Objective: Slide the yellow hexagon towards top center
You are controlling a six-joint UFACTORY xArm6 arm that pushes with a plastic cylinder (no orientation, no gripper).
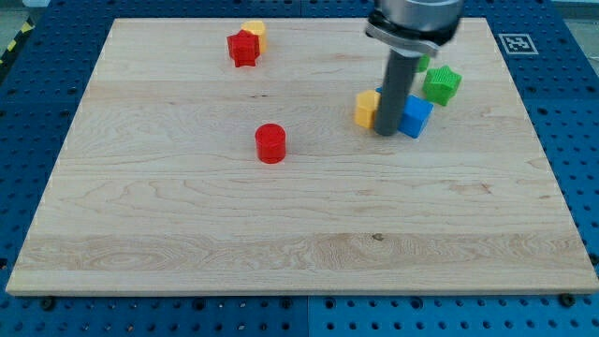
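My tip (386,132) sits low on the desk (187,234), just right of the yellow hexagon (366,109) and left of the blue block (416,116), right of the desk's middle. I have no fingers, just a rod. To do this well, I think my tip should go below the hexagon and push it up, away from the green star (442,84).
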